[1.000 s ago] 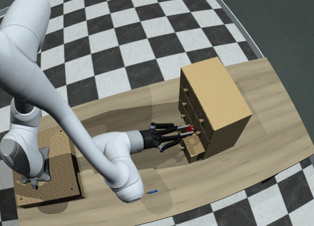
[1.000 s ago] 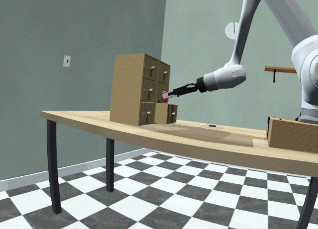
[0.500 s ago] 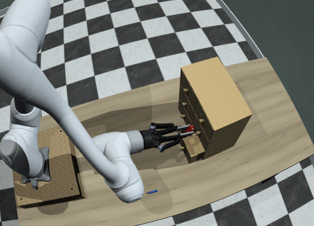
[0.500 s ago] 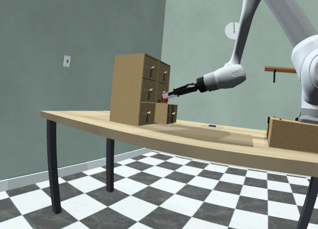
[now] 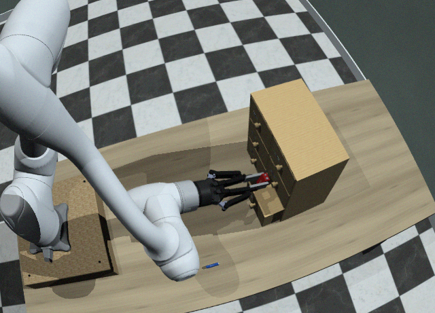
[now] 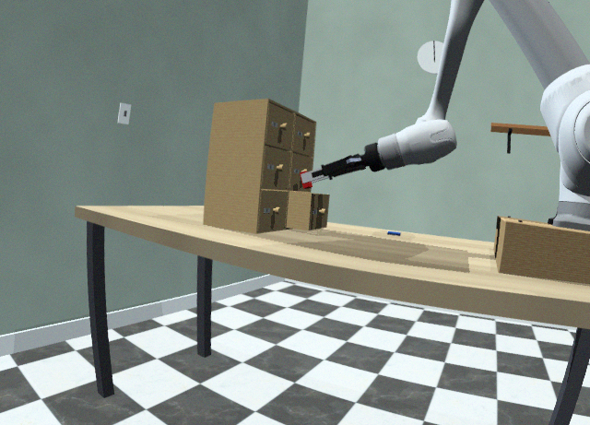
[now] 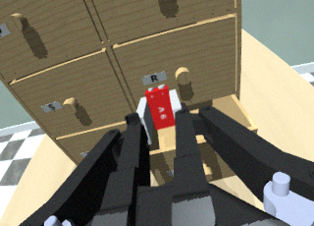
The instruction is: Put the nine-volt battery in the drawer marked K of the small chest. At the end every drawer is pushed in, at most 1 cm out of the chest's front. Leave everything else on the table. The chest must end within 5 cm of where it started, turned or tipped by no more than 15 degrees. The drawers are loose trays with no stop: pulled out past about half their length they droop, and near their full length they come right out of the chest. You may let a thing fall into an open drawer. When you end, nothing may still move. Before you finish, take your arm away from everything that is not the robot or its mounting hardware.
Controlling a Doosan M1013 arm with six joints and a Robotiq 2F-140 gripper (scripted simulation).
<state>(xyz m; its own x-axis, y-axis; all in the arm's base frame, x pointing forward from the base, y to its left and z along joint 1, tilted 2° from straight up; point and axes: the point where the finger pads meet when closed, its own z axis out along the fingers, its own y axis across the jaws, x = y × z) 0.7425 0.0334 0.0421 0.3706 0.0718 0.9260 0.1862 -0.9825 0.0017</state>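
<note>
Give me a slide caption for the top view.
Gripper holds the red battery over the pulled-out bottom drawer of the wooden chest.

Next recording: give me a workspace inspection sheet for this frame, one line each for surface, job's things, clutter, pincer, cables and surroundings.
Surface: light wooden table, shaded under the arm.
Job's things: red and white nine-volt battery held above the pulled-out bottom drawer of the small wooden six-drawer chest; the other drawers look pushed in; that drawer's label is not readable.
Clutter: small blue stick lying on the table near the front edge.
Pincer: black pincer shut on the battery, close to the chest front.
Cables: nothing seen.
Surroundings: checkered floor, green walls, wooden arm pedestal.
</note>
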